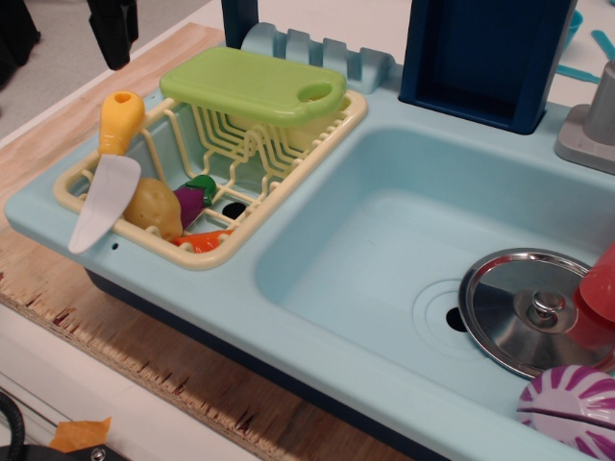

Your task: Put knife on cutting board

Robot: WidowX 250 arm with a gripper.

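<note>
The knife (108, 173) has a yellow-orange handle and a broad white blade. It lies across the left rim of the cream dish rack (279, 187), blade toward the front. The lime-green cutting board (252, 86) lies flat on the far end of the rack, with its handle hole at the right. A dark shape at the top left edge looks like my gripper (112, 34). It hangs above and behind the knife handle, apart from it. Its jaws are cut off by the frame.
In the rack lie a tan potato (154, 206), a purple toy (190, 200) and an orange toy (207, 240). The light blue sink (384, 250) holds a metal lid (533, 312), a red cup (601, 288) and a purple-white ball (572, 403). A dark blue box (485, 58) stands behind.
</note>
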